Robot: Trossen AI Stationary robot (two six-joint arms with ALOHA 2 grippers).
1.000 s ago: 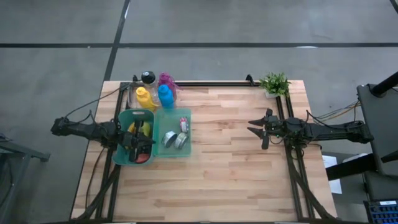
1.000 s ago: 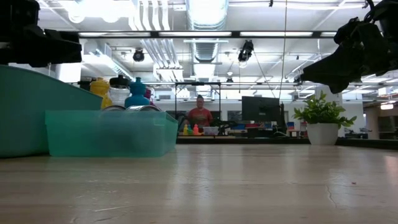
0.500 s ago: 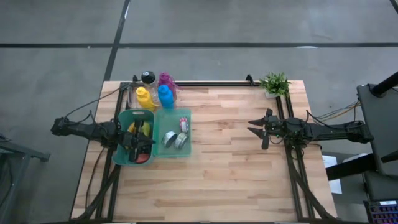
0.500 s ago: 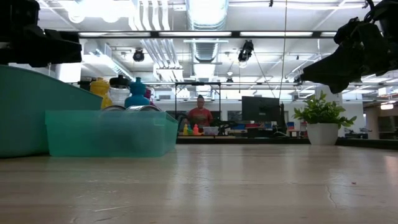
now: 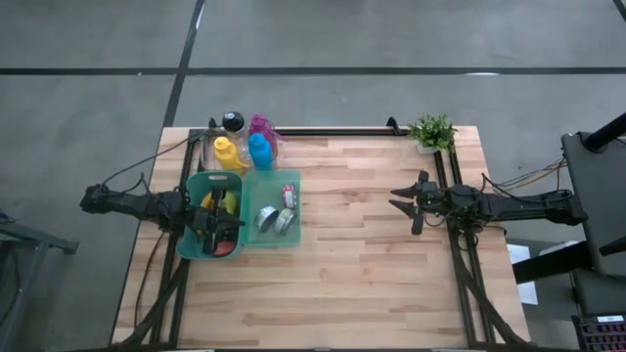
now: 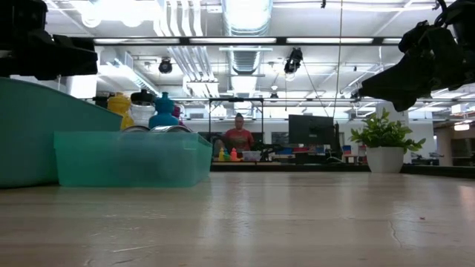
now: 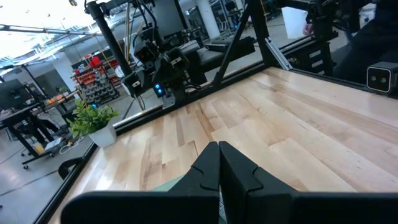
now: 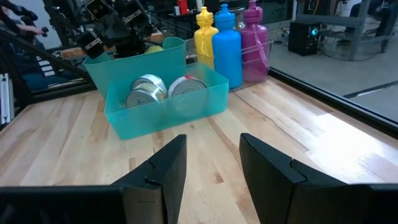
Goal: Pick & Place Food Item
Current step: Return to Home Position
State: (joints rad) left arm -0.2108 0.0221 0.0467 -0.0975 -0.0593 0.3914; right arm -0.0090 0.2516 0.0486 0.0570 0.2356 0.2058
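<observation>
A dark green bin stands at the table's left, with yellow fruit and a red item lying in it. Next to it on the right is a pale teal tray holding silver cans. My left gripper hangs shut above the green bin's near right part, with nothing between its fingers. In the low view it sits higher than the bin's rim. My right gripper hovers open over the table's right half, pointing toward the tray.
Yellow, blue and purple bottles and a black-capped one stand behind the bins at the far edge. A small potted plant sits at the far right corner. Bare wood spans the middle and near side.
</observation>
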